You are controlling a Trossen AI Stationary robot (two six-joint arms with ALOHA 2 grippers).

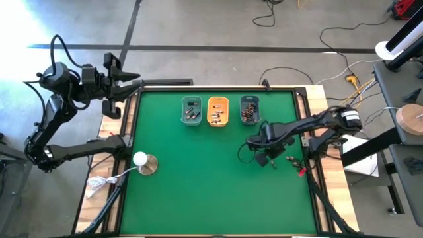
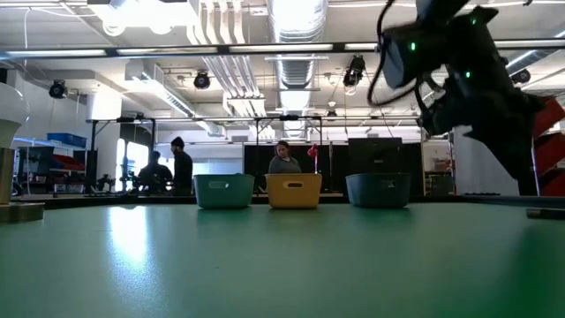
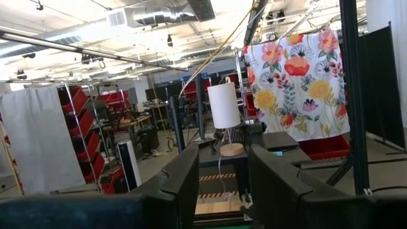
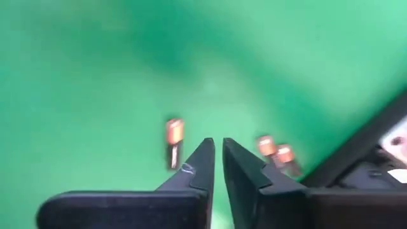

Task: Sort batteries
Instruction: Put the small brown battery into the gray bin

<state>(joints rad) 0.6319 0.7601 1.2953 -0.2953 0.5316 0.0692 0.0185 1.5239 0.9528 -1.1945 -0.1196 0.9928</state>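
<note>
Three small trays stand in a row at the far side of the green mat: a teal one (image 1: 192, 110), an orange one (image 1: 217, 110) and a dark blue one (image 1: 249, 109), each with several batteries in it. My right gripper (image 4: 218, 152) hangs over the mat's right part (image 1: 262, 151), pointing steeply down, shut with nothing between its fingers. Below it three loose batteries lie flat on the mat: one (image 4: 173, 143) on one side of the fingers, two (image 4: 273, 151) on the other. My left gripper (image 3: 222, 184) is open, raised beyond the table's far left corner (image 1: 125, 80).
A white ball on a round base (image 1: 142, 162) stands near the mat's left edge. Red and black clips with wires (image 1: 295, 166) lie by the right edge. In the low view the three trays (image 2: 293, 190) stand in a row; people stand in the room behind.
</note>
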